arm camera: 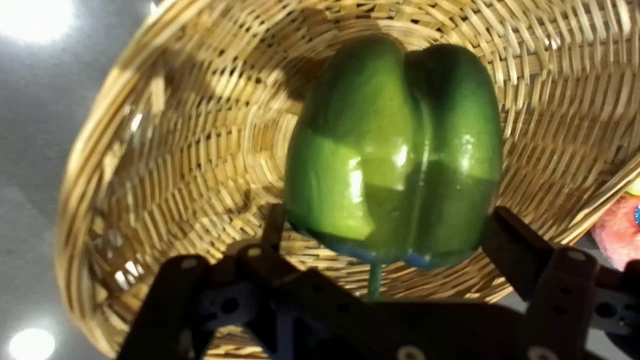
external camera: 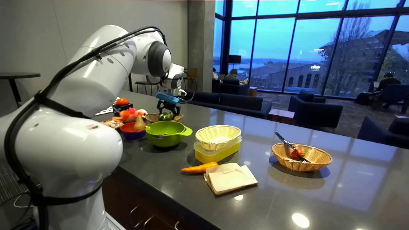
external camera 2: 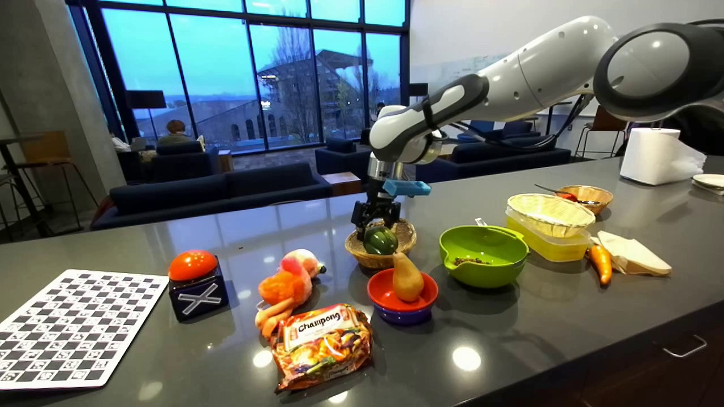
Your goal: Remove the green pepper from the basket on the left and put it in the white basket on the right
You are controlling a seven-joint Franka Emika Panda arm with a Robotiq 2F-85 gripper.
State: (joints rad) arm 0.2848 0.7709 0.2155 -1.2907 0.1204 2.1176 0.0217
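1. Green and glossy, the pepper [arm camera: 395, 155] sits within the woven basket [arm camera: 200, 160], its stem toward the gripper [arm camera: 387, 220] in the wrist view.
2. The fingers [arm camera: 517, 250] stand wide apart, one at each side of the pepper near the stem end; whether they squeeze it or only flank it, the pictures leave unclear.
3. The step in hand is, I judge, the grasp. Seat both fingers well down the sides before squeezing: the skin looks slick, and a shallow hold near one end could let it swivel.
4. Press evenly, lift straight up out of the basket, then carry high enough to pass the green bowl [external camera 2: 492, 274] and set down in the white basket [external camera: 218, 135].
5. Baskets, three: the pepper's, the white one, which sits on one yellow tub [external camera: 217, 155], and a brown basket [external camera: 300, 164] holding one spoon [external camera: 289, 144] and one red piece [external camera: 294, 154].
6. Bowls, three: the green, and a red bowl [external camera 2: 382, 294] on a purple bowl [external camera 2: 403, 315].
7. One each: pepper, pear [external camera 2: 407, 280], packet [external camera 2: 322, 346], plush toy [external camera 2: 287, 285], button [external camera 2: 192, 265], board [external camera 2: 70, 330], carrot [external camera: 199, 168]. The napkins [external camera: 231, 179] lie stacked, their number unclear.
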